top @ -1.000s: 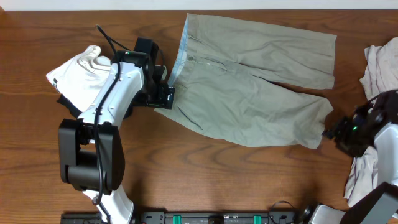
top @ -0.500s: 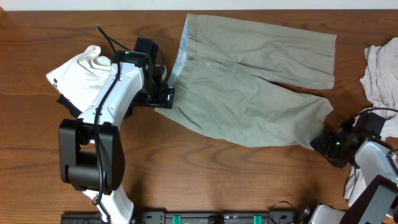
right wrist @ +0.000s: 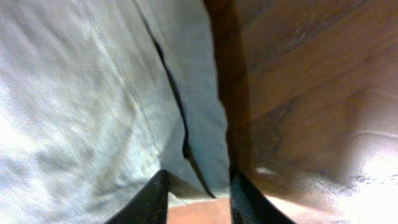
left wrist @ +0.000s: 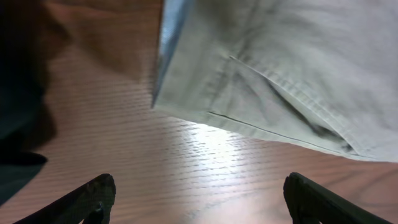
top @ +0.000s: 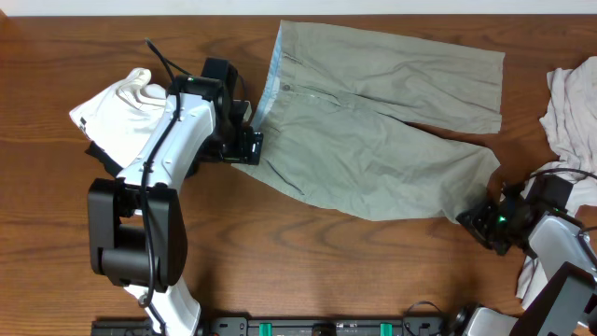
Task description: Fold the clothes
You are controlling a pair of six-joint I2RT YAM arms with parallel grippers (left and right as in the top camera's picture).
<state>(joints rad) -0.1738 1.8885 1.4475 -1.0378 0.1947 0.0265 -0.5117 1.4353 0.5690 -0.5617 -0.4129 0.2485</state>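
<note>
From above, one pair of grey-green shorts [top: 373, 121] lies flat on the brown worktop [top: 308, 271], from the middle up toward 1 o'clock. There are two arms and two tools. The left tool [top: 244, 145] sits just beside the waist corner of the shorts. The right tool [top: 480, 224] is at the hem corner of the lower leg, near 4 o'clock. One white cloth [top: 117, 112] lies at 9 o'clock with a bit of black cloth [top: 98, 154] under it. One off-white cloth [top: 569, 112] lies at 3 o'clock. The left wrist view shows what the top view cannot: the left tool's two fingers [left wrist: 93, 196] stand wide apart with only bare wood between them, and the pale blue waistband [left wrist: 171, 31] is at 12 o'clock. The right wrist view shows its two fingers [right wrist: 152, 196] close together, with the edge of the shorts' hem in the gap. I cannot tell if they pinch it.
</note>
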